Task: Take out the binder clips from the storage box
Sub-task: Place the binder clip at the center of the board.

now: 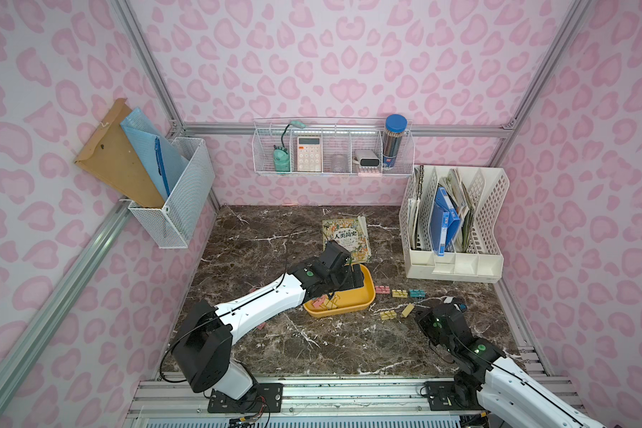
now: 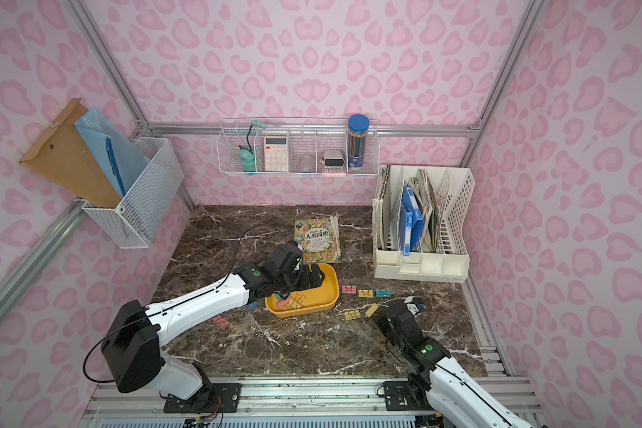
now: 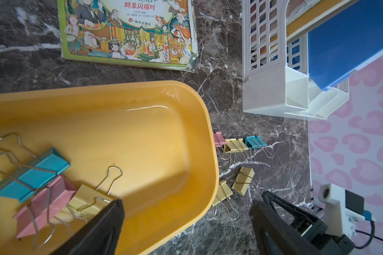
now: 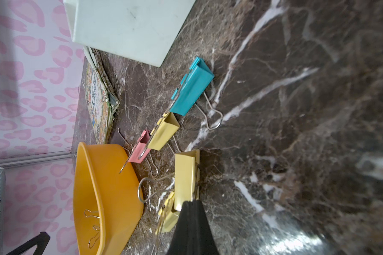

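Left gripper (image 3: 191,197) hangs wide open over the storage box (image 3: 142,136), one finger (image 3: 102,225) beside the yellow clip (image 3: 85,197); right gripper (image 4: 189,204) sits pinched shut over the table (image 4: 296,132). Three binder clips (image 3: 44,205), teal, pink, yellow, lie flat side by side in the box, long axes not all parallel, askew to its walls. Light, stiff, slick: I'd pinch the folded body, not the springy wire.

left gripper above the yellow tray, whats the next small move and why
Probably shift the open left gripper over the yellow clip and lower to straddle it: three clips lie bunched at one end of the storage box, and the yellow one is nearest a finger.
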